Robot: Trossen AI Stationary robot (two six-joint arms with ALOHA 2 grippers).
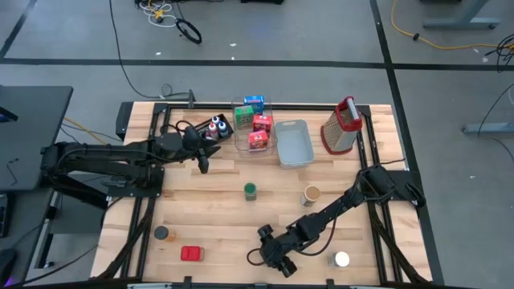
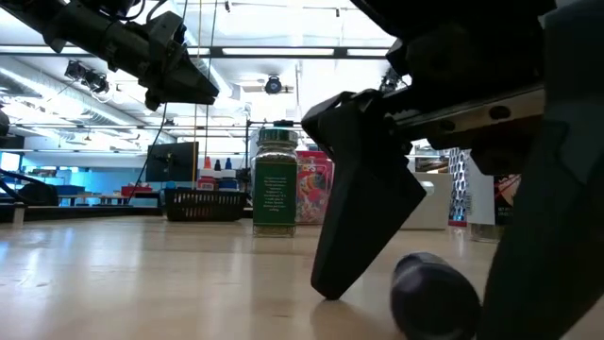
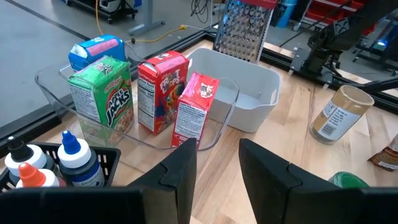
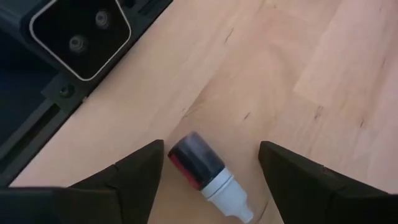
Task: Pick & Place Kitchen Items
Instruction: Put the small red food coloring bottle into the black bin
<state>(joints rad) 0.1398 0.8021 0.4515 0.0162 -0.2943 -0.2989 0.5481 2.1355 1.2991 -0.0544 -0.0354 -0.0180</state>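
Straddling a small dark bottle lying at the high view's bottom centre, the right gripper spreads its fingers wide, while boxes already fill the clear tray and the left gripper hovers empty, fingers slightly apart.

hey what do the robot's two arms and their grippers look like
Both arms are matte black, built of jointed tubular links with dark cables alongside. The left gripper and right gripper each end in two flat, black, wedge-shaped fingers with angular edges. No markings show.
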